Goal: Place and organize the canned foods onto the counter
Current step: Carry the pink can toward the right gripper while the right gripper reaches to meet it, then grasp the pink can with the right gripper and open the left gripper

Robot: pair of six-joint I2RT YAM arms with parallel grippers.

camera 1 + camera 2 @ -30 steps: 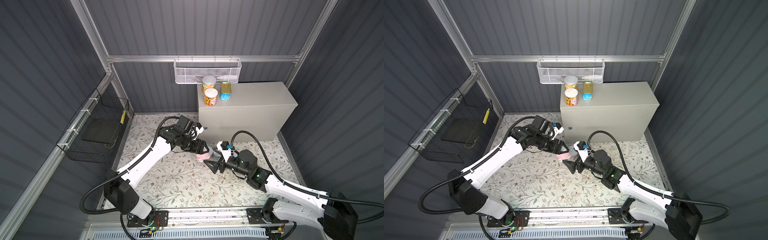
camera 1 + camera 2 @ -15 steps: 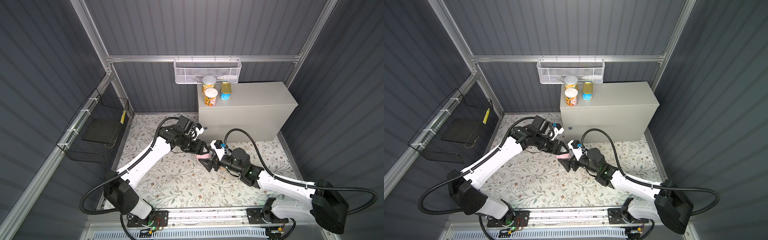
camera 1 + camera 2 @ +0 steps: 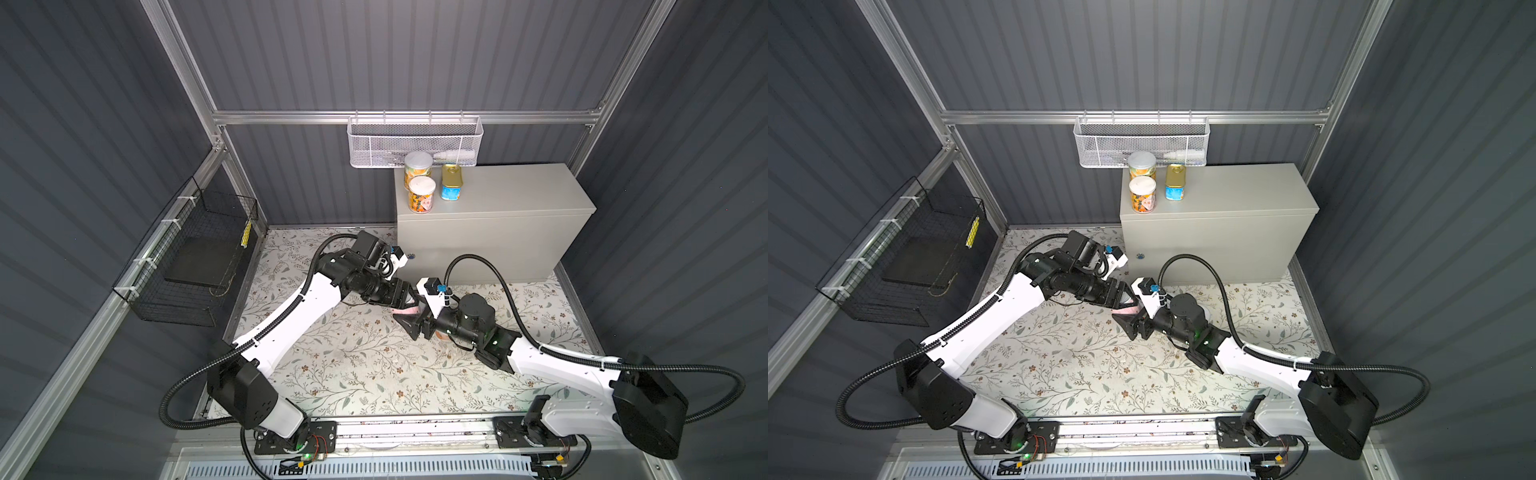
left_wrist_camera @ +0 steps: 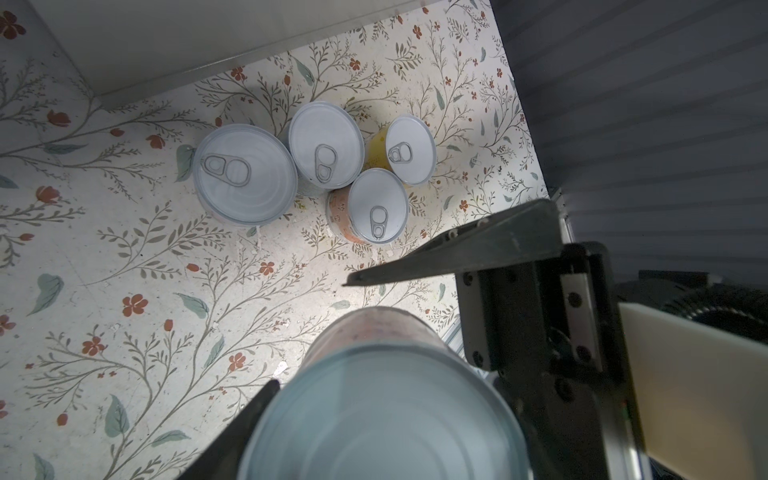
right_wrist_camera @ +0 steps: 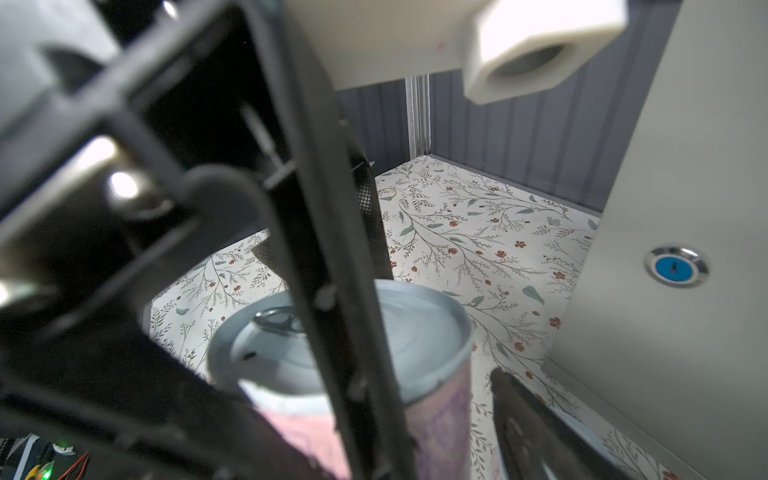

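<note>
- The left gripper (image 3: 402,294) is closed on a round pink-labelled can (image 3: 404,309) with a silvery top. It holds this can top side up over the floral-patterned mat (image 3: 353,353), in front of the counter.
- In the left wrist view one of its black fingers (image 4: 245,419) lies against the side of the pink-labelled can (image 4: 386,399).
- The right gripper (image 3: 415,315) has its jaws apart, one on each side of the same can. In the right wrist view a narrow gap shows between one finger (image 5: 523,415) and the pink label (image 5: 440,415).
- Four other round cans with silvery pull-ring lids stand close together on the mat: a yellow-labelled can (image 4: 411,149), an orange-pink can (image 4: 376,205), a third can (image 4: 326,143) and a fourth can (image 4: 245,174). The labels of the last two are hidden.
- The counter (image 3: 519,195) is a large light-grey metal cabinet with a small round blue lock (image 5: 675,266) on its front.
- On the left end of its top stand two round orange-labelled cans, the rear can (image 3: 419,164) and the front can (image 3: 422,194). A gold tin (image 3: 451,183) with a blue label stands just beside them.
- A white mesh basket (image 3: 415,141) hangs on the back wall and a black wire basket (image 3: 187,257) on the left wall.
</note>
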